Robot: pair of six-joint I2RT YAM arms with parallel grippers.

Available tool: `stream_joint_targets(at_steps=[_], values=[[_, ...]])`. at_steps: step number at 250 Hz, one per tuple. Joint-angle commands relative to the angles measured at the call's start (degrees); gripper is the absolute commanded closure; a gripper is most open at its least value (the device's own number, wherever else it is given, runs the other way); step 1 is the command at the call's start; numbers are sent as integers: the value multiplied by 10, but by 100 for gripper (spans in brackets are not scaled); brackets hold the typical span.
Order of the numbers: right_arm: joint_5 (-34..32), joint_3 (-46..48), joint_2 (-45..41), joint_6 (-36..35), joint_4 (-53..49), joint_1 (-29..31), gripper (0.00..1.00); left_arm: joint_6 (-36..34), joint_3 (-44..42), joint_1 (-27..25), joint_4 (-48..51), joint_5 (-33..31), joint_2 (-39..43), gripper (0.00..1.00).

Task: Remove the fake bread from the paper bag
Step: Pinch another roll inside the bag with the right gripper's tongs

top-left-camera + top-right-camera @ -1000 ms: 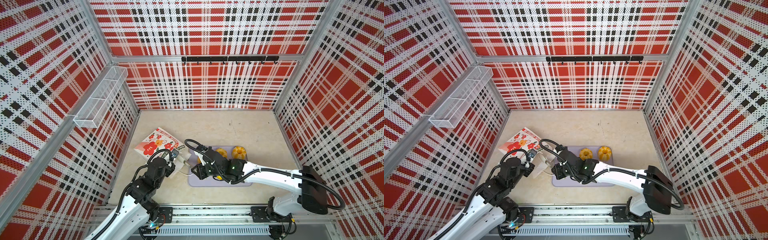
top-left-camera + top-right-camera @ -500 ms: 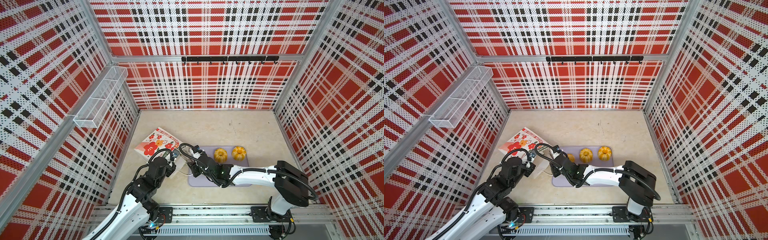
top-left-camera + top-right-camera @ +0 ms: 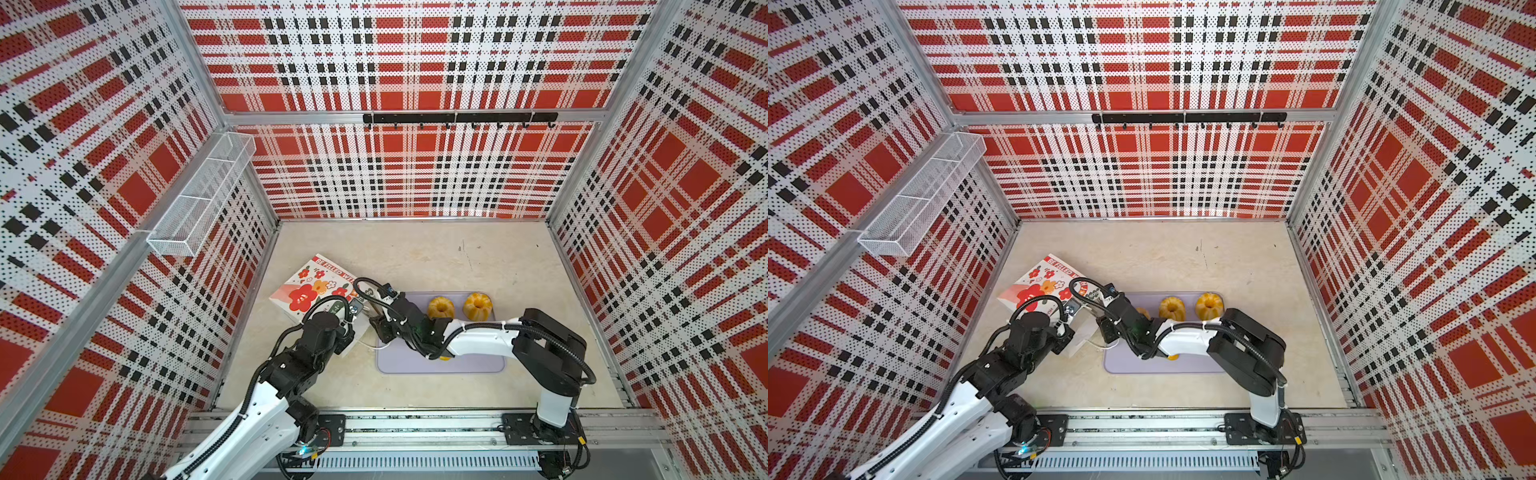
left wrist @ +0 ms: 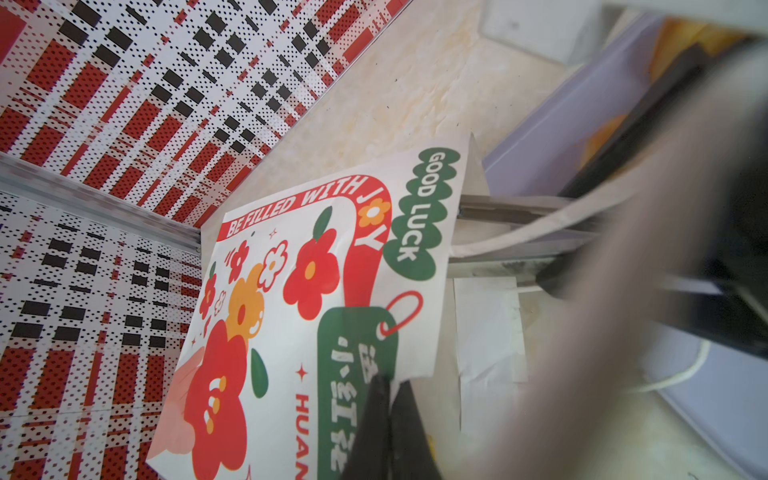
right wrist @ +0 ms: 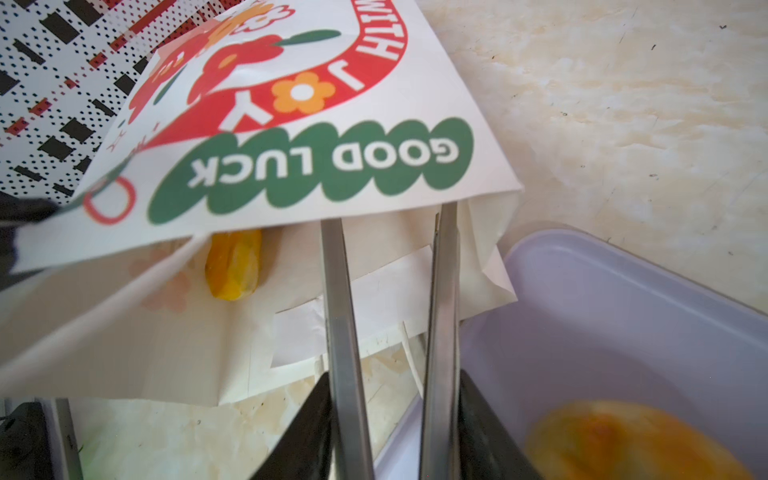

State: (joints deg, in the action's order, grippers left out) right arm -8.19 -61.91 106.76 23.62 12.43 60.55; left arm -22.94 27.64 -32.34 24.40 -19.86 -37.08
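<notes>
The paper bag (image 3: 311, 286) lies on its side at the left, its mouth facing the lavender tray (image 3: 415, 361). My left gripper (image 4: 388, 380) is shut on the bag's upper mouth edge and holds it up. My right gripper (image 5: 388, 216) carries long metal tongs that stand open. Their tips reach under the raised flap into the mouth and hold nothing that shows. A yellow piece of fake bread (image 5: 235, 266) lies inside the bag, beside the tongs. Two fluted ring buns (image 3: 440, 307) (image 3: 477, 305) sit on the tray's far side. Another bread (image 5: 615, 440) lies blurred on the tray under the right arm.
A white wire basket (image 3: 199, 199) hangs on the left wall and a black hook rail (image 3: 457, 118) on the back wall. Plaid walls close in three sides. The arms' mounting rail (image 3: 415, 428) runs along the front edge.
My right gripper has moved forward and down at the bag's mouth, and its tongs have opened. The left gripper has kept its hold on the bag's edge.
</notes>
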Motion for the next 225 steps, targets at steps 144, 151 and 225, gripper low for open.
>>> stream_joint_targets(at_steps=[144,151,225], values=[[65,-113,56,-9,-54,-15,84,1,34,-2,-22,15,-58,100],[68,-99,42,-2,-56,-15,88,5,36,-1,-23,14,-61,100],[149,59,-107,120,-47,8,100,50,50,8,-53,-15,-96,100]])
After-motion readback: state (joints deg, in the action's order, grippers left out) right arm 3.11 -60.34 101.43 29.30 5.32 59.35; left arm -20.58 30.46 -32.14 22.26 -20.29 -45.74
